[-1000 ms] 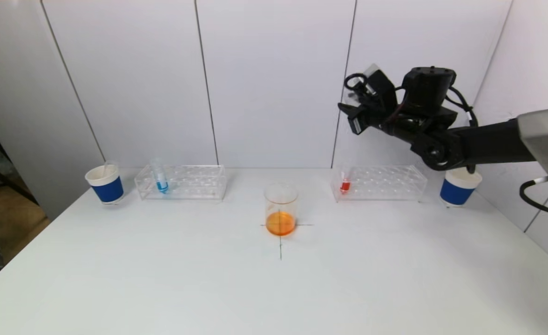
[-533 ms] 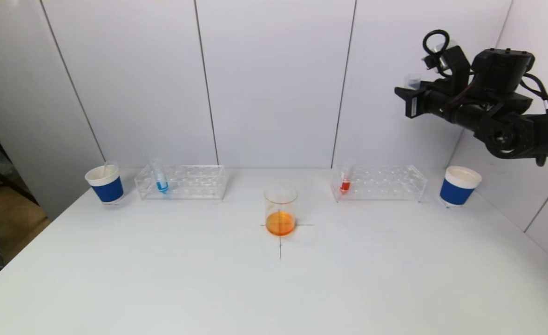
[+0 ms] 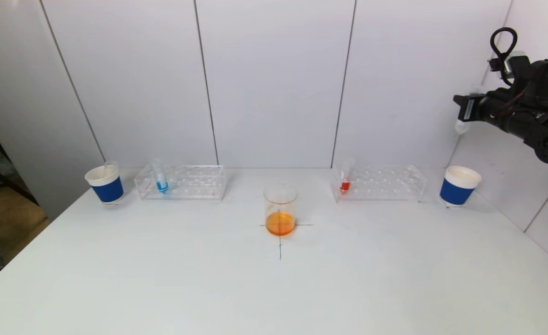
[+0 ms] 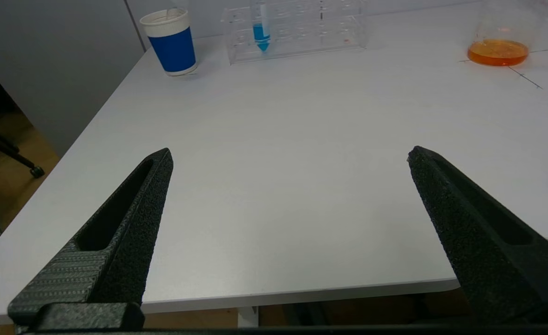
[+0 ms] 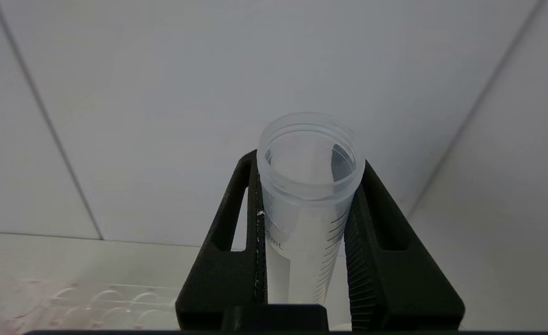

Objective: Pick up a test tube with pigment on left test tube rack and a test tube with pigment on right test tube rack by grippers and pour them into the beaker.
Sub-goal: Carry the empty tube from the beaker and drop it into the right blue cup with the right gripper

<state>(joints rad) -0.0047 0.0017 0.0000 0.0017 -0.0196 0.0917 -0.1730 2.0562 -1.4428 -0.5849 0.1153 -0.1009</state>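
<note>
My right gripper [image 3: 464, 109] is high at the far right, above the right blue cup, shut on a clear, empty-looking test tube [image 5: 308, 186] whose tip hangs below the fingers [image 3: 461, 125]. The beaker [image 3: 280, 207] with orange liquid stands at the table's middle on a cross mark. The left rack [image 3: 183, 182] holds a tube with blue pigment [image 3: 160, 179]. The right rack [image 3: 381, 182] holds a tube with red pigment [image 3: 345, 181]. My left gripper [image 4: 290, 152] is open and empty over the table's near left edge, out of the head view.
A blue paper cup [image 3: 106, 184] stands left of the left rack, with something pale inside it. Another blue cup [image 3: 459, 186] stands right of the right rack. White wall panels close the back and right side. The table's left edge drops to the floor.
My right gripper has swung right and up with the clear tube, from above the right rack's left end to above the right cup. Nothing on the table has moved.
</note>
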